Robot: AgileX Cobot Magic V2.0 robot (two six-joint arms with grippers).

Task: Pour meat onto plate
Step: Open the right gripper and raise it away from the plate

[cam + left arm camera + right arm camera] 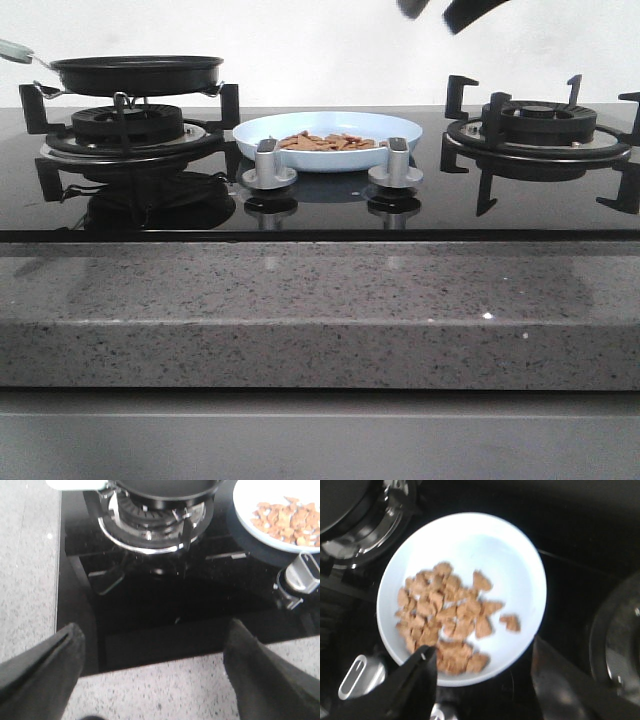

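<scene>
Dozens of thin, irregular orange-brown slices of meat (325, 142) lie heaped on the pale blue-white plate (300, 124), a smooth, round, shallow dish with a sloping rim, at the centre of the front view on a glossy black glass hob (320, 205). Two brushed-metal control knobs (269, 164) stand just in front of the plate. At upper left, a black frying pan (137, 71) sits on the cast-iron grate of the left burner (128, 125); a second burner (540, 128) occupies the right side. A speckled grey stone countertop (320, 315) fills the lower half of the frame. The left gripper (155, 675), seen only in its wrist view, hangs over the hob's front edge with its dark fingers spread wide and nothing between them. The right gripper (482, 680) hovers above the plate, its fingers likewise parted and empty.
</scene>
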